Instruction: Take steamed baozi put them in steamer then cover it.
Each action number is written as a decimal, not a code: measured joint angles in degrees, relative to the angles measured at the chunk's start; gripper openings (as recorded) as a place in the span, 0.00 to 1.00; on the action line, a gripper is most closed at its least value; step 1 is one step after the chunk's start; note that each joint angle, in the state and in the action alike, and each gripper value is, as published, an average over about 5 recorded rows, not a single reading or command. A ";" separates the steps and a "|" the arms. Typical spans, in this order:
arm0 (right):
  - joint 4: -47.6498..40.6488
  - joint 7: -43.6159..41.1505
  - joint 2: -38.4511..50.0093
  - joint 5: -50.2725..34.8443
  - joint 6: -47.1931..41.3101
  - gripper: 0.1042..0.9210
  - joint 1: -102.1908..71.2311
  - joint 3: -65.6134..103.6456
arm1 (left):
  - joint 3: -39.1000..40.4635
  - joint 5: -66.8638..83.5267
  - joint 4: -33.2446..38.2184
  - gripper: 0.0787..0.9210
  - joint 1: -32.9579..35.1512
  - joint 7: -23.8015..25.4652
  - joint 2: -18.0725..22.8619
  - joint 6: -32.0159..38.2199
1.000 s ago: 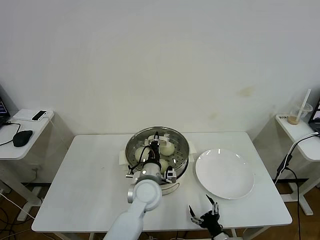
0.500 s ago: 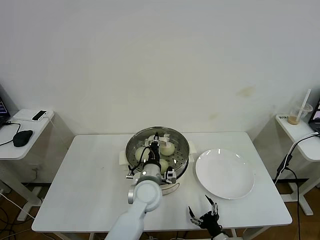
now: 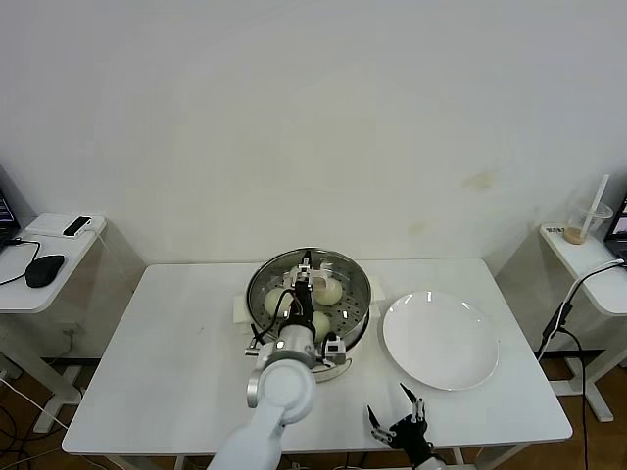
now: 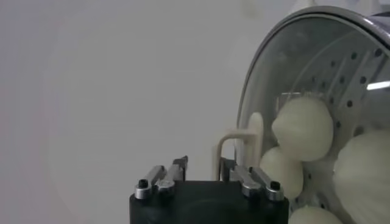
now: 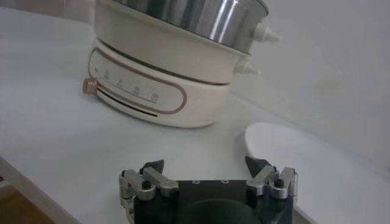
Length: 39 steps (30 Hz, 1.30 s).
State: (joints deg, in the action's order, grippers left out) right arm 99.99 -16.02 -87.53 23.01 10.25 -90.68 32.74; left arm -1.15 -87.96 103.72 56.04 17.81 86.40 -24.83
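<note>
The cover (image 3: 309,284) sat on the steamer (image 3: 338,338), the steamed baozi (image 3: 327,292) visible beneath its glass. The left hand (image 4: 204,173) hung over the handle, fingers spread and released. The right hand (image 3: 397,415) waited open near the desk (image 3: 176,352) edge.

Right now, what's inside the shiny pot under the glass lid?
Through the lid you can see round white buns sitting on the holey tray of the pot. The left wrist view shows four. In the head view, the left gripper hides part of them.
</note>
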 measured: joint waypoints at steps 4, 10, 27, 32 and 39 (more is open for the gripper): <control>-0.05 0.04 0.01 0.03 0.05 0.88 -0.17 -0.08 | -0.52 0.50 2.09 0.76 1.52 -0.35 -0.76 0.48; 0.03 0.38 0.28 -0.28 0.45 0.88 -0.61 -0.46 | -1.78 1.96 5.41 0.88 4.32 -1.49 -2.36 1.71; 1.77 1.01 2.19 -3.69 1.04 0.88 -1.93 -0.25 | -10.80 11.84 17.56 0.88 16.60 -9.12 -5.94 7.00; 2.62 1.16 2.94 -4.76 1.26 0.88 -2.49 0.28 | -16.44 18.57 20.04 0.88 21.07 -13.05 -6.37 9.30; 3.71 1.23 4.12 -6.50 1.41 0.88 -3.27 1.01 | -26.60 30.45 22.55 0.88 26.91 -17.13 -6.46 12.55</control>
State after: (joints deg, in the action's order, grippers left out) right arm 103.70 -14.80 -83.41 16.52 11.67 -93.95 33.75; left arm -27.75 -57.51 126.27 82.95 0.68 79.94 -12.28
